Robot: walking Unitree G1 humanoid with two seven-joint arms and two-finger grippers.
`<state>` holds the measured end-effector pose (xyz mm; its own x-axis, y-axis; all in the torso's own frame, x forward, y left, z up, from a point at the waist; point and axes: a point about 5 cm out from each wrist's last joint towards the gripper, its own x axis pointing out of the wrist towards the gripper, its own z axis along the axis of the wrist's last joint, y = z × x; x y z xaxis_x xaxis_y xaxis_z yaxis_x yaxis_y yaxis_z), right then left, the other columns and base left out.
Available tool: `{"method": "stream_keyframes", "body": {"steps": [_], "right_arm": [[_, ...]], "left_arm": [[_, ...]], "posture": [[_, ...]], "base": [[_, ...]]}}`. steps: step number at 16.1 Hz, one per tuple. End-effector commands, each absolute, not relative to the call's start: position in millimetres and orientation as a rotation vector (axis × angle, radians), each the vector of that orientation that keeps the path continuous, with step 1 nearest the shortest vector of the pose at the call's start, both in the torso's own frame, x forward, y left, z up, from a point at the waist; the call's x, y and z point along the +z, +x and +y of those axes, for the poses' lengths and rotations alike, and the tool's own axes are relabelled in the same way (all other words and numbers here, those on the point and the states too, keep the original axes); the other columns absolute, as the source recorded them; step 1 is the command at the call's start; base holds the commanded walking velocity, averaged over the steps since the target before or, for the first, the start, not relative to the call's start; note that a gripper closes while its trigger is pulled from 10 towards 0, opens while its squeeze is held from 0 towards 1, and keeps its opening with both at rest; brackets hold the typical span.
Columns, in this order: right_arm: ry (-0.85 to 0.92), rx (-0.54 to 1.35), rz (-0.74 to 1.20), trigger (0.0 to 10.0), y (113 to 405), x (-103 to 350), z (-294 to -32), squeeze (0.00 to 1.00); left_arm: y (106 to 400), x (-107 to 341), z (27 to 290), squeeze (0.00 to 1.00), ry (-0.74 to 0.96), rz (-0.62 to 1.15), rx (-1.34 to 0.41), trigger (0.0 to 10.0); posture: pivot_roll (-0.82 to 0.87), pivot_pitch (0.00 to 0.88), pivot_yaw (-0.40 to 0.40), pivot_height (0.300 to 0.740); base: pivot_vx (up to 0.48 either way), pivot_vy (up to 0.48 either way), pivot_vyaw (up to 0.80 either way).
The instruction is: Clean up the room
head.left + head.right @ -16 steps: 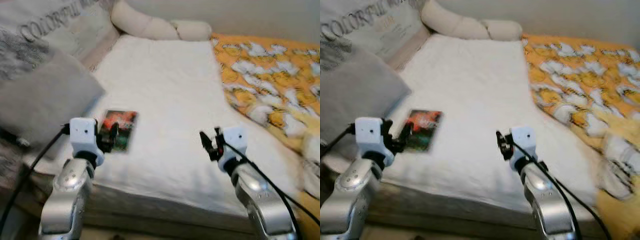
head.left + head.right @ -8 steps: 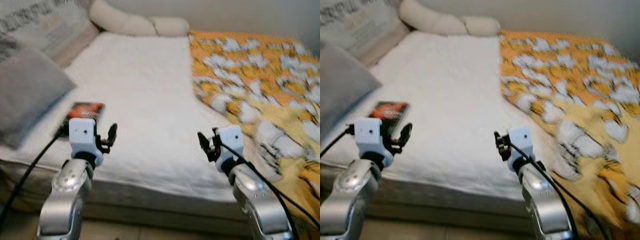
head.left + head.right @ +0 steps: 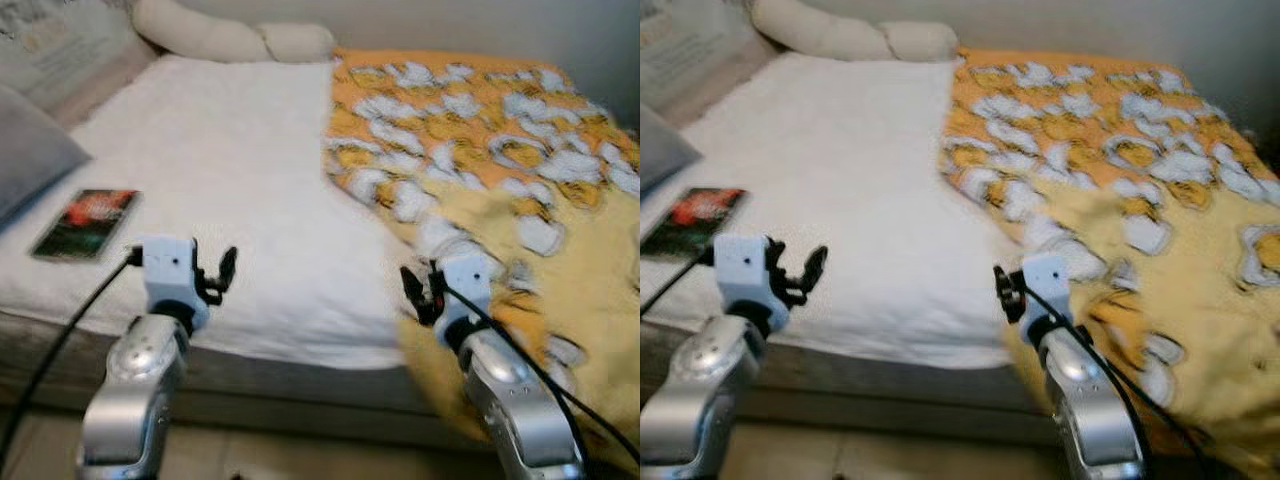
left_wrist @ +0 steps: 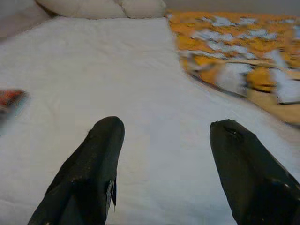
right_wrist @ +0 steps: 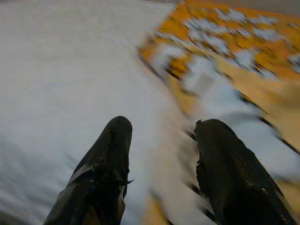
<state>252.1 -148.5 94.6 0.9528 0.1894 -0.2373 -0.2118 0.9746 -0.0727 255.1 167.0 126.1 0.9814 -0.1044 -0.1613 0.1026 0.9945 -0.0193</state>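
- I'm looking down at the bed (image 3: 230,180): a white cover is lying flat over its left part.
- An orange blanket (image 3: 480,150) with white and yellow shapes is sprawling over the right side, rumpled, and spilling over the near edge.
- A dark book (image 3: 86,222) with a red picture is lying flat near the bed's left edge; its writing is too blurred for me to read.
- A grey pillow (image 3: 28,150) is sitting left of the book, cream bolsters (image 3: 230,40) at the far end.
- My left gripper (image 3: 212,272) is hovering at the near edge, fingers (image 4: 101,154) apart, holding nothing.
- My right gripper (image 3: 417,288) is hanging by the blanket's drooping edge, fingers (image 5: 112,154) apart too.
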Motion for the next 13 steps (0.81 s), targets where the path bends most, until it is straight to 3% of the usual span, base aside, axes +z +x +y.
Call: {"method": "stream_keyframes", "body": {"steps": [1,2,13], "right_arm": [[-0.092,0.206,0.211,10.0,254.8,100.1,-147.8,0.00],[-0.068,0.199,0.223,10.0,254.3,98.7,-147.3,0.00],[-0.022,0.187,0.223,10.0,255.3,99.4,-147.2,0.00]], "left_arm": [[257.0,132.0,168.3,0.00,-0.005,0.142,-0.109,10.0],[257.2,132.8,167.6,0.00,0.001,0.137,-0.126,10.0],[263.7,132.6,171.6,0.00,0.041,0.136,-0.147,10.0]], "posture": [[0.03,0.000,0.021,0.740],[0.03,0.000,0.023,0.740],[0.02,0.000,0.018,0.740]], "base": [[0.000,0.000,0.00],[0.000,0.251,0.00],[0.000,0.480,-0.80]]}}
